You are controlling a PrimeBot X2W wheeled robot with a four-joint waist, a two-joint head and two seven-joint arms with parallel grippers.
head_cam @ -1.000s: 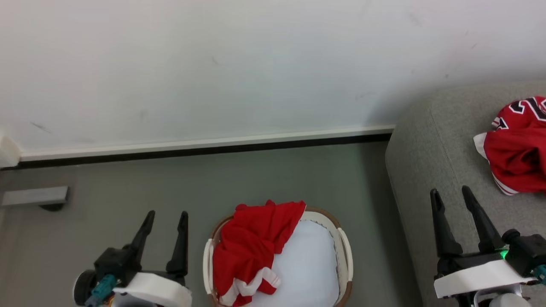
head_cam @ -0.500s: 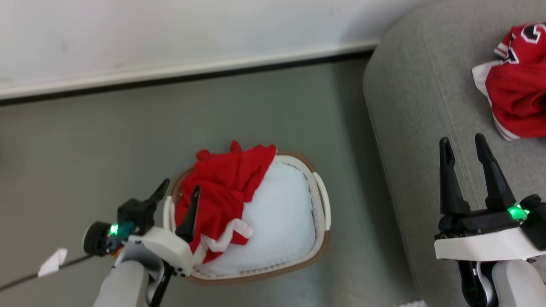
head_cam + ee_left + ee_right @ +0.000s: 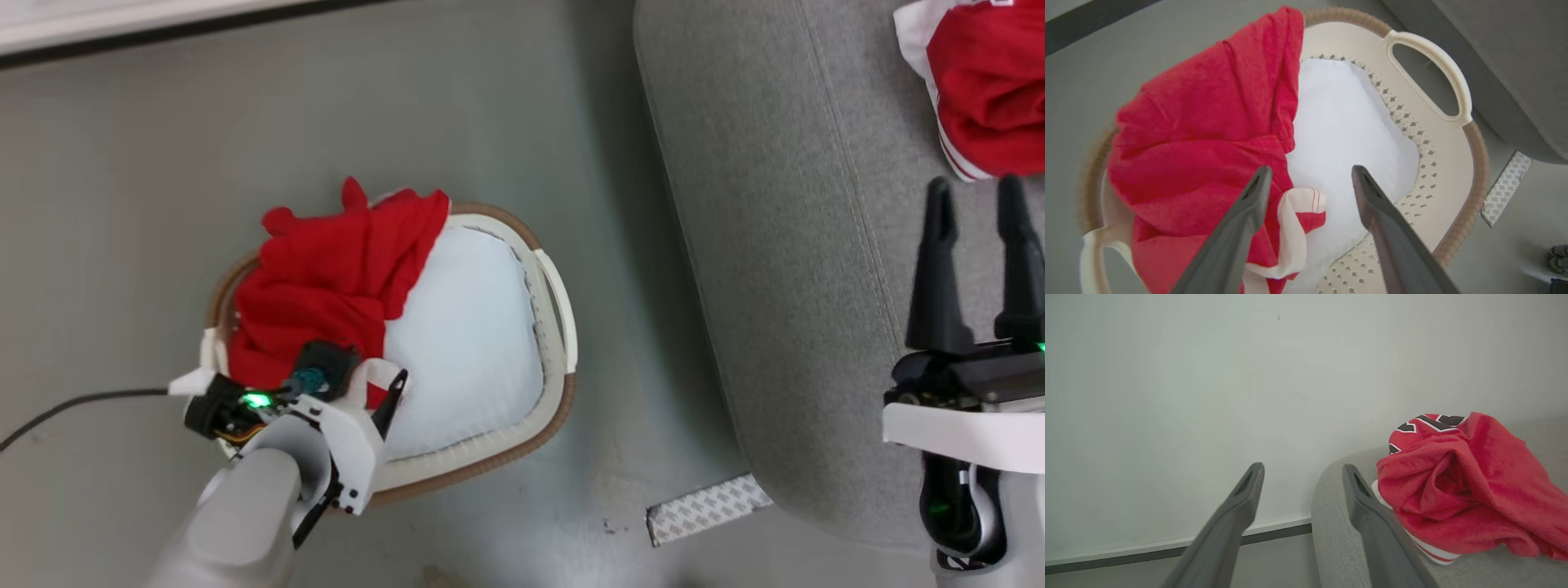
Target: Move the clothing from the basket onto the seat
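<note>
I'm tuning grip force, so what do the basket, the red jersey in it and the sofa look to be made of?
Basket: likely moulded plastic, with smooth cream walls and punched diamond holes. Its brown rim looks ribbed, perhaps woven-look trim.
Red jersey: soft knit fabric, matte, crumpled in folds.
Sofa: grey woven upholstery, with visible weave and a stitched seam.

Head view: we lose the seat jersey (image 3: 992, 98) at top & right edges; the seat (image 3: 775, 245) runs off there too. Jersey numerals fold under, can't read 'em. The basket jersey (image 3: 326, 278) hides part of the back rim of the basket (image 3: 558, 318); the left rim blurs in left wrist view.
</note>
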